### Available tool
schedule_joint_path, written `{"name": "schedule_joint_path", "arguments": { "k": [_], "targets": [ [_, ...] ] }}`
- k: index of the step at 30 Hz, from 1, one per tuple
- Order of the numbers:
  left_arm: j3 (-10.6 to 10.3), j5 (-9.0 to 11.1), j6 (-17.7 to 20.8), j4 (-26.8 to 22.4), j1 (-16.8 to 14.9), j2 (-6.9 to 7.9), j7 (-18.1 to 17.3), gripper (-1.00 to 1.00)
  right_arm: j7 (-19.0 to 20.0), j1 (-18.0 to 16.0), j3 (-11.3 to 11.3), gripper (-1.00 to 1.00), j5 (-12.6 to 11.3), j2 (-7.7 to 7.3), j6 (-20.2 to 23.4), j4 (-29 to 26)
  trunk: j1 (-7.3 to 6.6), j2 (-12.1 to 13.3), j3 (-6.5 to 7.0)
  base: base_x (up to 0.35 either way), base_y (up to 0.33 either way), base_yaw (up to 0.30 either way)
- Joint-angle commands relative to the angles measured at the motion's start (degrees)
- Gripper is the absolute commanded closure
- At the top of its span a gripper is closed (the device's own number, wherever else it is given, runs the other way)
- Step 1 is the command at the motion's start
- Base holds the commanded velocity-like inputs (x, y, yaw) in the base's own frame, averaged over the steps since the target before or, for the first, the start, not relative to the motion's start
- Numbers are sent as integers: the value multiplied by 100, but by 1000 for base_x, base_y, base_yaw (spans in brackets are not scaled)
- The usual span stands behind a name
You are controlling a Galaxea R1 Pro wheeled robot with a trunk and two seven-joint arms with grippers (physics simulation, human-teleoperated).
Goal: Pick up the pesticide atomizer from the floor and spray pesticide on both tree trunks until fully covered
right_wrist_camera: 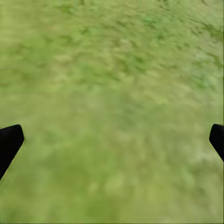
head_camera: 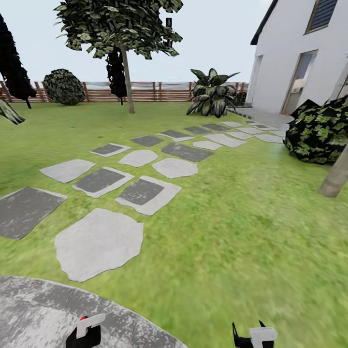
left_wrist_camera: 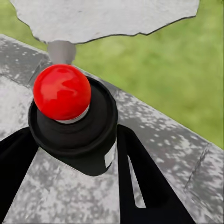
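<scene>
**Atomizer in left jaws, lawn ahead**

Left gripper: jaws clamped on the pesticide atomizer, dark body, red top up, held over the grey stone floor near its curved edge. Right gripper: jaws wide apart, nothing between, over grass. Head view: stepping stones run far-right toward the house. 1 pale trunk stands at right; 1 leafy tree far, by the fence.

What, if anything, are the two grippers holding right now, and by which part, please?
The left gripper holds the pesticide atomizer by its dark body, below the red top. The right gripper is open over grass, holding nothing.
</scene>
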Motion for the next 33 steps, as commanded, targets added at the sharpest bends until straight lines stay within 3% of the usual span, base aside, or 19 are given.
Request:
{"name": "schedule_joint_path", "arguments": {
  "k": [1,25,33],
  "targets": [
    [-15,56,-24,5,-5,1,-1,100,-32,-3,-24,-100,62,0,-15,3,2,-2,-12,285,164,182],
    [-15,57,-24,11,-2,8,-1,100,-41,-3,-31,-100,62,-3,-15,3,2,-2,-185,290,163,166],
    [-15,56,-24,11,-8,8,-1,100,-41,-3,-31,-100,54,2,-15,-2,2,-2,-211,291,163,46]
  ]
}}
